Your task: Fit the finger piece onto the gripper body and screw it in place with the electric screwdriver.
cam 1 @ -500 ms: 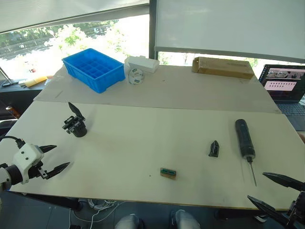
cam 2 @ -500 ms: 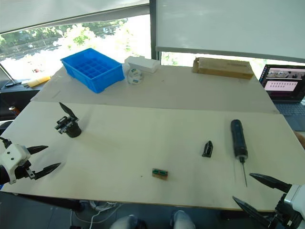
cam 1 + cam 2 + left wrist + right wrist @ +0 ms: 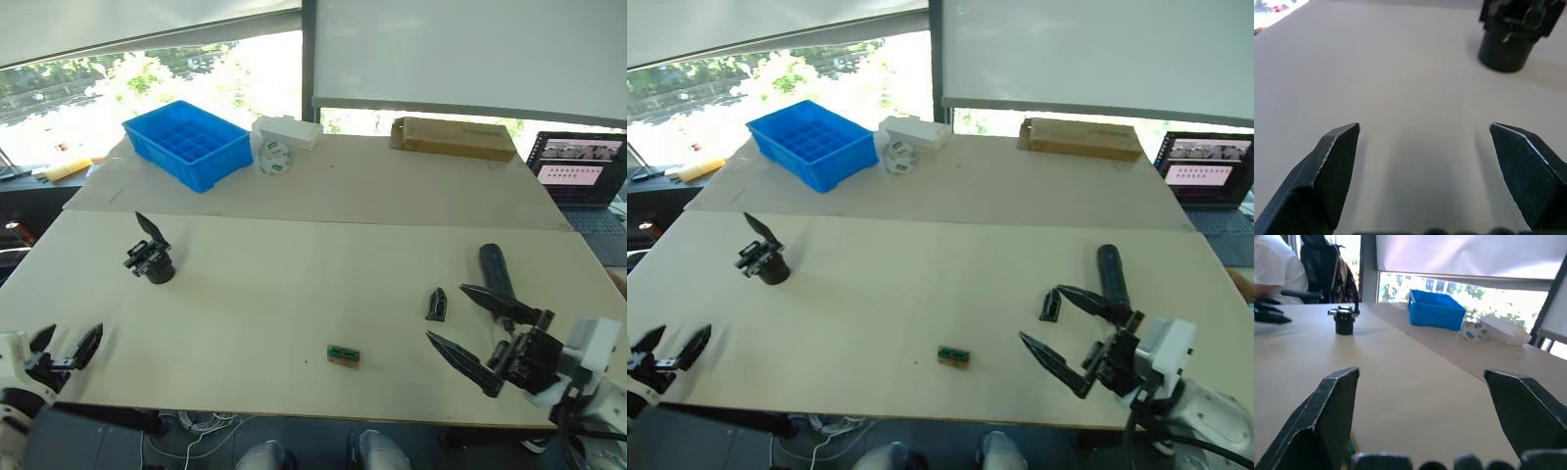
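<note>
At the near edge of the white bench [image 3: 294, 294], on the right side, the right gripper [image 3: 468, 328] hangs over the surface with its two black fingers wide apart and nothing between them. At the near left corner, the left gripper [image 3: 67, 348] is low at the bench edge, its fingers also apart and empty.

Near the middle of the near edge lies a small tan-and-green block [image 3: 344, 355]. A little farther, on the right part of the bench, the finger piece [image 3: 437, 305] lies on the surface, just beside the upper finger of the right gripper; I cannot tell if they touch. The electric screwdriver [image 3: 493, 266] lies to the right of it, pointing toward the near edge, and its lower part is hidden behind the right gripper.

On the left part of the bench the gripper body [image 3: 153, 260] stands upright on its round base, with one pointed finger rising from it. It is well apart from the finger piece.

On the far part stand a blue compartment tray [image 3: 186, 143] at the left, then a white box [image 3: 287, 132] with a small roll [image 3: 274, 157] just beside it, and a brown cardboard box [image 3: 454, 138] toward the right. A laptop [image 3: 580, 171] is beyond the far right corner.
</note>
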`<action>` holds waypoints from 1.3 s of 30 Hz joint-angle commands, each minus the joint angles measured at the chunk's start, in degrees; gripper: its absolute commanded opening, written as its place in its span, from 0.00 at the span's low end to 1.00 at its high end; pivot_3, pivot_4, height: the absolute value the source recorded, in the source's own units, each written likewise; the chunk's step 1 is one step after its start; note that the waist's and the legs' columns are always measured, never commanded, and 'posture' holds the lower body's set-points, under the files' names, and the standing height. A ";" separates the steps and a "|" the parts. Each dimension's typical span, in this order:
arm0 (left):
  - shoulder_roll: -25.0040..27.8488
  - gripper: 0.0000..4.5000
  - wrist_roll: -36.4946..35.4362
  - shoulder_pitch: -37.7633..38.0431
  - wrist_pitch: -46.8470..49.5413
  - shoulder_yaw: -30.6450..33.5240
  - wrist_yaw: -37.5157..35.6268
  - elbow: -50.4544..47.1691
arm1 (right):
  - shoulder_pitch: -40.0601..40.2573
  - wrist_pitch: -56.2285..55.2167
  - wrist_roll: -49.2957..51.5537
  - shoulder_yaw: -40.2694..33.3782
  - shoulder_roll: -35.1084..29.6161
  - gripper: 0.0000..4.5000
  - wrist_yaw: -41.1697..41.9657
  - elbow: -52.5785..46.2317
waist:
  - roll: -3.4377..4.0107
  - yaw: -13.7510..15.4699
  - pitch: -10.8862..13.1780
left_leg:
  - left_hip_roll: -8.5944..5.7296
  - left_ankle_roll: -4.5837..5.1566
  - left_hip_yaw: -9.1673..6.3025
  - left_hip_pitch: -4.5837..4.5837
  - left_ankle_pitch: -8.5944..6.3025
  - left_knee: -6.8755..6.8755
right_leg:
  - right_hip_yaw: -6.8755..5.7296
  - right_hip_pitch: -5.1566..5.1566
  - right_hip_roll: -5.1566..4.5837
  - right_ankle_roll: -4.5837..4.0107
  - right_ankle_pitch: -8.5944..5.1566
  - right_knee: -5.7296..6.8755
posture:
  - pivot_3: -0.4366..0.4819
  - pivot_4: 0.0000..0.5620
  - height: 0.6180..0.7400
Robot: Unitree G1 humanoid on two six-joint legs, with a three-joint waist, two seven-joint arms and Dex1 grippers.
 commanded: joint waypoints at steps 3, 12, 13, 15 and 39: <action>1.02 1.00 2.63 -6.39 2.08 -5.76 3.87 -5.66 | -3.47 -0.67 -2.28 4.68 0.57 0.99 -3.04 -2.00 | -0.11 1.41 -0.05 | -0.01 -0.01 -0.05 0.01 0.00 0.05 | -0.02 -0.12 -0.02 0.01 0.01 -0.02 | 0.48 0.27 1.00; 1.55 1.00 12.57 -21.12 -0.52 -17.02 6.96 7.72 | -4.26 -0.84 -2.87 5.19 -0.33 0.99 -4.39 -2.15 | -0.18 0.17 -0.16 | -0.09 0.08 0.31 0.02 0.07 0.04 | -0.07 0.00 0.58 0.03 0.05 0.09 | 0.48 0.27 1.00; 1.53 1.00 13.68 -22.60 -1.05 -17.95 7.44 9.63 | -4.01 -1.01 -3.07 5.34 -0.26 0.99 -4.52 -2.31 | -0.19 0.05 -0.16 | -0.08 0.09 0.31 0.02 0.11 0.03 | -0.07 0.01 0.64 0.03 0.05 0.09 | 0.48 0.27 1.00; 1.77 1.00 15.46 -25.35 -2.05 -19.11 8.39 13.32 | -3.55 -1.36 -3.52 5.45 -0.21 0.99 -4.98 -2.69 | -0.19 -0.02 -0.17 | -0.04 0.05 0.31 0.05 0.14 0.03 | -0.01 0.02 0.75 0.02 0.04 0.07 | 0.48 0.27 1.00; -6.71 0.52 8.46 -35.37 -6.16 -27.51 -7.63 6.25 | 6.08 -4.09 -2.63 -2.58 -3.12 1.00 -2.64 -3.08 | -0.33 0.79 -0.08 | -0.09 0.40 0.17 -0.37 0.34 0.48 | -0.16 -0.12 0.47 0.10 0.03 0.27 | 0.48 0.27 1.00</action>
